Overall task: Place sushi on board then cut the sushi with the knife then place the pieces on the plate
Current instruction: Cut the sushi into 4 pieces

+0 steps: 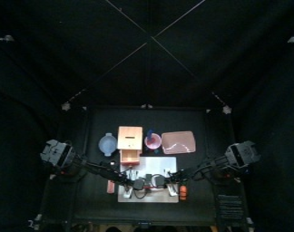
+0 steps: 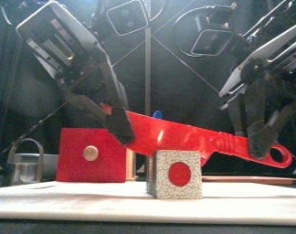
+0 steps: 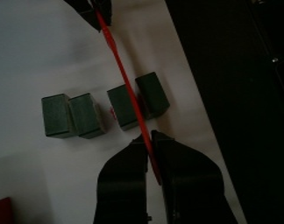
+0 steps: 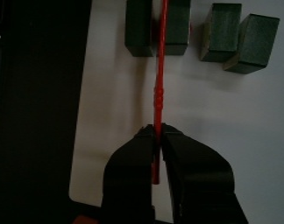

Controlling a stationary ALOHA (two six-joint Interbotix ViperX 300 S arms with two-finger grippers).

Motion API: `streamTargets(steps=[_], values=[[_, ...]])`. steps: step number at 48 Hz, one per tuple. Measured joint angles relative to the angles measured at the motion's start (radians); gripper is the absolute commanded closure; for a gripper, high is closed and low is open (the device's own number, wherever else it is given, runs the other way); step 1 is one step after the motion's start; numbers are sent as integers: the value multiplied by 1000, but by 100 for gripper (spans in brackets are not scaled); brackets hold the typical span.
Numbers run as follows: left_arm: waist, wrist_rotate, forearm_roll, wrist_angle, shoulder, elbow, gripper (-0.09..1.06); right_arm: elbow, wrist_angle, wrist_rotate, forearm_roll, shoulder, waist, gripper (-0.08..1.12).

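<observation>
Black curtains all round, small black table [image 1: 95,122] beneath, white board [image 1: 165,163] at its front middle. On the board, sushi [image 3: 83,118]: four dark green blocks lying in a row, two close together and two more a little apart from them. In the seam of that second pair, red knife [image 2: 187,139], blade on edge, its lower edge below the blocks' tops; whether touching them, cannot tell. Clamped at both ends: left gripper [image 3: 151,140] closed on the blade's tip end, right gripper [image 4: 158,136] closed on the ribbed handle. Behind the board, box [image 1: 129,138] and pink tray [image 1: 178,141], no pieces on the tray.

Judged as mid-cut, plating not yet begun. Likely light, hard plastic blocks, apt to skate on the smooth board or tip under a skewed push; best pressed straight down into the seam. For lifting, take one block across its flat dark sides, not the speckled end faces, and low enough not to roll it. Thin stiff knife, prone to twisting in the jaws if pushed sideways; hence sensible to hold both ends level.
</observation>
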Motion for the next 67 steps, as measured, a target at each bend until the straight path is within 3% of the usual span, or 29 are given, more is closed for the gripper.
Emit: streamTargets(steps=[10,21,67], values=[[-6,0,-21,-3,34,0,56,2,-25,0,9,20,2,65],[-25,0,-64,-21,66,0,56,0,-48,0,26,44,8,65],[-40,0,-83,-43,83,8,56,-23,-34,0,40,75,21,65]])
